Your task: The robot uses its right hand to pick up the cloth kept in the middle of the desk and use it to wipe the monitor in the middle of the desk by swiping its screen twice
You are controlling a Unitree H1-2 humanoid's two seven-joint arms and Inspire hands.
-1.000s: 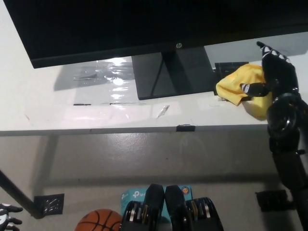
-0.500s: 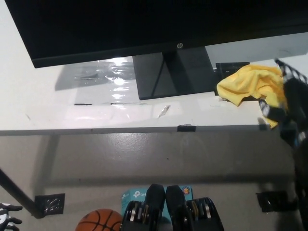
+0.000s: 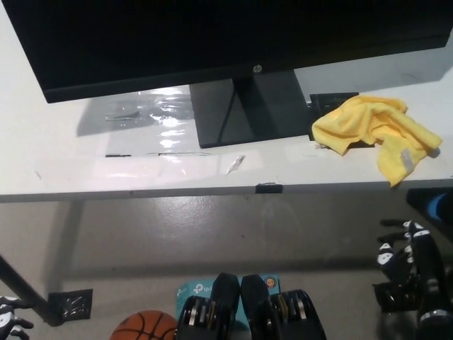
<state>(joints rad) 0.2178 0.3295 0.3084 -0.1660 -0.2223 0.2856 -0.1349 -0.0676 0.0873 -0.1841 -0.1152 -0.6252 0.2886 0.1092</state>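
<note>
The black right hand [image 3: 410,256] hangs low at the picture's lower right, below the front edge of the white surface [image 3: 85,166] and out over the grey floor. Its fingers are partly curled in toward the thumb and it holds nothing. Up and a little to the left of that hand, well apart from it, the yellow cloth [image 3: 375,129] lies crumpled on the surface, one corner drooping toward the front edge (a small pale tag shows on that corner). Further left of the cloth stands the monitor [image 3: 212,35], its dark screen filling the top of the view, with its black stand and base [image 3: 241,110] planted on the surface; the cloth's left edge lies just beside the base and over a small black square thing [image 3: 329,103]. A shiny patch of clear film [image 3: 152,110] sits on the surface to the left of the base. The white left hand [image 3: 10,319] rests at the bottom left corner, mostly cut off, so I cannot tell how its fingers are set. Near it on the floor sits an orange basketball [image 3: 141,327].
</note>
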